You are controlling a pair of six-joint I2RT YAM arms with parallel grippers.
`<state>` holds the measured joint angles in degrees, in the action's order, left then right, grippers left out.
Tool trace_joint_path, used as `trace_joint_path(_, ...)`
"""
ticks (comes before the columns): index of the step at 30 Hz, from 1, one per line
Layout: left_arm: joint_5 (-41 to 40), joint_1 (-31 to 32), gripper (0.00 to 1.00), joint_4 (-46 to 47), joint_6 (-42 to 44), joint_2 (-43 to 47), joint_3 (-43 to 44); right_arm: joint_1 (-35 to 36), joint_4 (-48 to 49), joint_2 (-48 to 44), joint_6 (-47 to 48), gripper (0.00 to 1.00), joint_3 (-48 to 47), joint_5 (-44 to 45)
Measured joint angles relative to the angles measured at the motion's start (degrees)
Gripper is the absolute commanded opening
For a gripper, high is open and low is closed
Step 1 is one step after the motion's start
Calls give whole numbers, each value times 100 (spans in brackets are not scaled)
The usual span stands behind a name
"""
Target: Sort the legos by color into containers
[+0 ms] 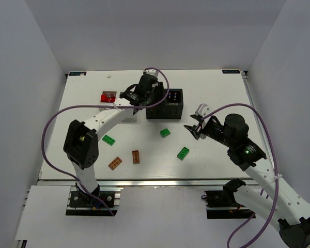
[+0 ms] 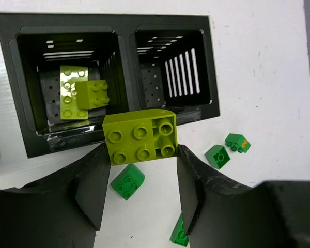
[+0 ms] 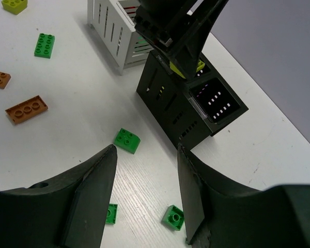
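Two fingers of the left gripper [image 2: 140,159] are squeezing a yellow-green brick [image 2: 139,135] by its sides, so the jaws are standing partly open with the brick filling the gap. Just past the fingertips the black container [image 2: 125,77] is sitting on the table [image 2: 258,77], and the held brick is covering a bit of its near wall. In the compartment up and to the left of the fingers, two more yellow-green bricks [image 2: 72,101] are lying, one partly on top of the other. Below the fingers, a few green bricks [image 2: 127,182] are lying on the table. Over on the right, the right gripper [image 3: 145,155] is hanging above the table with its fingers spread apart, and it is holding nothing. One green brick [image 3: 127,140] is lying just ahead of the gap, closer to the finger seen on the left. Past the tip of the other finger the black container is standing, the white container [image 3: 116,31] is sitting farther off behind it, and two brown-orange bricks [image 3: 26,108] are lying well out to the left of both fingers.
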<state>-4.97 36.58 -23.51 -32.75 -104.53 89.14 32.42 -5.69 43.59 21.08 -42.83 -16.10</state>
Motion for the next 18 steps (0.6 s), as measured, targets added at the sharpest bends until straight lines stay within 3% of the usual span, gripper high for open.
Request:
trace_joint_path(11, 131, 26, 15, -103, 229, -264, 695, 0, 15, 0, 20, 56, 42, 90)
trace_joint_path(18, 181, 33, 15, -85, 404, -319, 544, 0, 24, 0, 39, 57, 42, 98)
